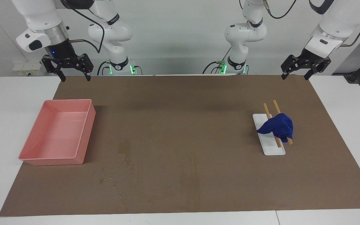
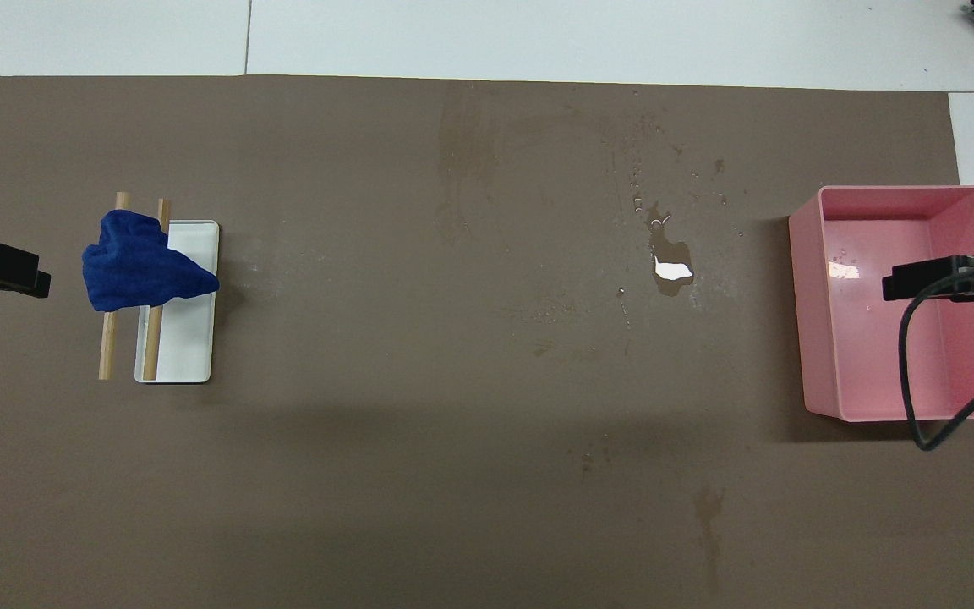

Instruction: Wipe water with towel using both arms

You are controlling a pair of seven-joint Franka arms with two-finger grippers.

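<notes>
Facing view, both arms raised at robots' table edge, left end effector & right end effector fingers apart, empty

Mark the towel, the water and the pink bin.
towel [image 1: 278, 127], facing view, middle of the blue lump.
water [image 2: 671, 269], overhead view, the glinting puddle.
pink bin [image 1: 85, 134], facing view, side wall.

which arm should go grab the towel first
Probably the left. The towel lies draped over the wooden sticks on the white tray, at the left arm's end of the table. The left gripper hangs open there; the right gripper, also open, waits near the pink bin.
</notes>
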